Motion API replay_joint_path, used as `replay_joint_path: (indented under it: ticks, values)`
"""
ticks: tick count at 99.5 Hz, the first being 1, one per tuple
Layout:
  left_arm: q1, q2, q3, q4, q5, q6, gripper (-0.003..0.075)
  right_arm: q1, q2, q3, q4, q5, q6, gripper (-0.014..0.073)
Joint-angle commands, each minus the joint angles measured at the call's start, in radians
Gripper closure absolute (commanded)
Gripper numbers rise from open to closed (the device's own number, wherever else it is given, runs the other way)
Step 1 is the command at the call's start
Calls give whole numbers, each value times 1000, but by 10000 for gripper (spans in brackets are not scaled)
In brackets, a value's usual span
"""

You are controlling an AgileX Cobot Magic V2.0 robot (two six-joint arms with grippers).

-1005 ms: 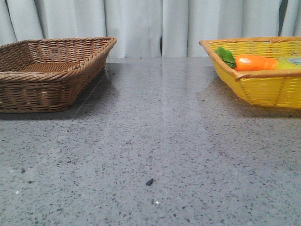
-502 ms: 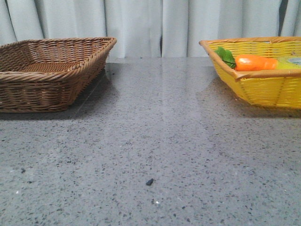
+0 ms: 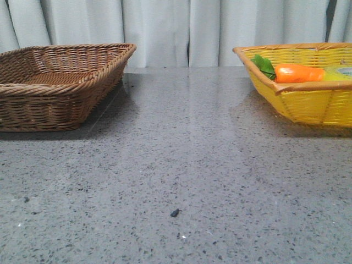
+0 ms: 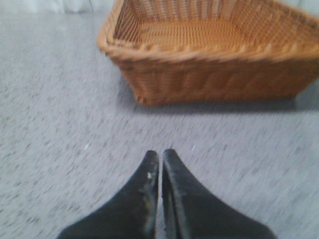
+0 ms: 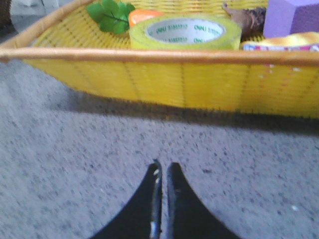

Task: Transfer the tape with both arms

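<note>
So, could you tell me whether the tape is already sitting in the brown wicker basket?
No, the tape lies inside the yellow basket beside the carrot, and the brown wicker basket holds nothing visible.

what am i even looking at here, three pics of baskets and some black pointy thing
It is a two-armed robot at a grey table. One picture looks forward over the table: a brown basket on the left, a yellow basket on the right. The other two come from cameras on each wrist. The black points are the pincers: the left pincer faces the brown basket, the right pincer faces the yellow one. Both are shut and hold nothing. The yellow basket holds a tape, a carrot and a purple block.
</note>
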Motion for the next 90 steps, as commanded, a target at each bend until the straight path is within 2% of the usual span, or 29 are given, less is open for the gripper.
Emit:
replay_joint_path:
  ticks: [1,7,16,42,47,54,64,74,79,83,90]
  values:
    - [0,-31,11,-203,-196,-14,741,-8,-18,21,74,-194,-6,668]
    - [0,-31,11,-366,-260,-14,741,-8,-18,21,216,-294,-6,668]
    - [0,-31,11,-488,-330,-17,741,-8,-18,21,376,-381,-6,668]
    - [0,-29,-14,-585,-364,-14,741,-8,-18,-7,689,-460,-6,668]
    - [0,-25,-50,-553,-326,1,740,-8,-14,-31,691,-475,-6,666]
    - [0,4,-130,-456,-232,35,734,-8,4,-95,680,-406,-13,642]
    - [0,83,-260,-323,-78,42,640,-8,91,-219,568,-239,-64,565]
    - [0,194,-369,-276,-7,45,448,-8,242,-379,413,-101,-71,422]
    - [0,246,-405,-276,-7,45,380,-8,334,-465,356,-42,-71,337]
    - [0,289,-426,-276,-7,45,349,-8,418,-533,319,16,-71,266]
    - [0,349,-457,-276,-14,45,343,-8,565,-677,275,135,-71,191]
